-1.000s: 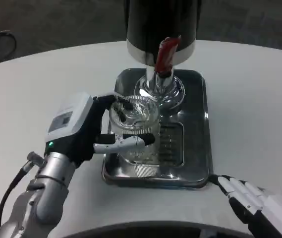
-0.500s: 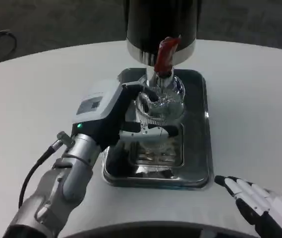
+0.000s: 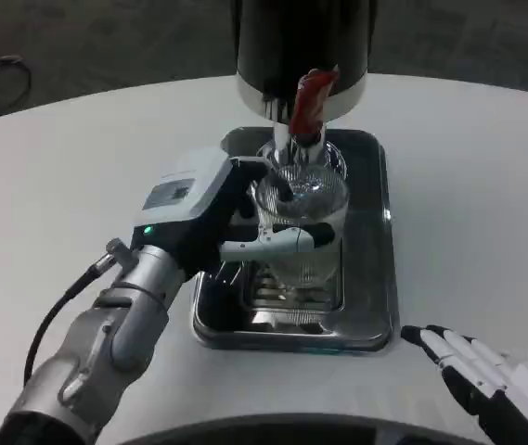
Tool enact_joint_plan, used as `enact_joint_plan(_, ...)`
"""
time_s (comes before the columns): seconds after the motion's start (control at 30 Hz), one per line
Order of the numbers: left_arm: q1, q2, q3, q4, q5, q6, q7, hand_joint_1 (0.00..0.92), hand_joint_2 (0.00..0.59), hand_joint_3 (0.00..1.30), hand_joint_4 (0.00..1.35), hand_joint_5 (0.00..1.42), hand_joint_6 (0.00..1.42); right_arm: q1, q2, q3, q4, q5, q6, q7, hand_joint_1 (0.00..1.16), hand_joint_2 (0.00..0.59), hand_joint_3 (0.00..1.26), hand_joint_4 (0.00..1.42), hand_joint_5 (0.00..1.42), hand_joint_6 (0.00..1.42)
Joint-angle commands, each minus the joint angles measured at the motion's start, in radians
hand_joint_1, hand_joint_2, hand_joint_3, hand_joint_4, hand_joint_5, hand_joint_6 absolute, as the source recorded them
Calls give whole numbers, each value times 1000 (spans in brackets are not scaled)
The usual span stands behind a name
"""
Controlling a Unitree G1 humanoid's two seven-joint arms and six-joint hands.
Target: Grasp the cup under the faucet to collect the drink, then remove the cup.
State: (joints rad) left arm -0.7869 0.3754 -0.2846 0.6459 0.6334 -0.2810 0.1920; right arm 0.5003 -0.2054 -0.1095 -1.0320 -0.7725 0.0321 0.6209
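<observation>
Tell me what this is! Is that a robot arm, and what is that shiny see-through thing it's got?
Yes, it's a robot. The picture comes from a camera on its head, looking down at a white table, so you see its own arms. Its left hand is wrapped around a clear cup. The cup sits right under a red faucet handle on a big black drink dispenser. Underneath is a shiny metal tray to catch drips. I can't tell if any drink is in the cup. The robot's right hand waits at the bottom corner, fingers stretched out, holding nothing.
</observation>
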Motion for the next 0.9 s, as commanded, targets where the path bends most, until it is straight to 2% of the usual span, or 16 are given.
enact_joint_plan(0.03,5,16,11,-18,-10,1,1,123,29,570,386,602,802,-5,-4,8,-15,2,21,7,332,472,51,0,0,28)
enact_joint_plan(0.17,-2,22,13,-20,-19,-1,-20,93,24,401,283,480,575,-11,-10,12,-15,-1,29,7,337,471,53,0,0,30)
enact_joint_plan(0.27,-11,29,9,-15,-36,-11,-58,54,14,208,145,346,428,-18,-14,15,-15,-1,44,13,342,474,53,0,0,30)
enact_joint_plan(0.4,-5,37,14,-28,-58,-25,-80,2,0,114,51,265,386,-32,-22,27,-13,-7,64,16,353,479,54,0,0,42)
enact_joint_plan(0.67,62,61,91,-109,-136,-63,-73,0,0,74,19,241,364,-56,-39,43,2,-6,92,7,359,479,60,0,0,45)
enact_joint_plan(0.9,177,118,174,-251,-203,-68,-117,0,0,113,66,250,351,-74,-42,54,11,-8,111,-1,363,479,63,0,0,40)
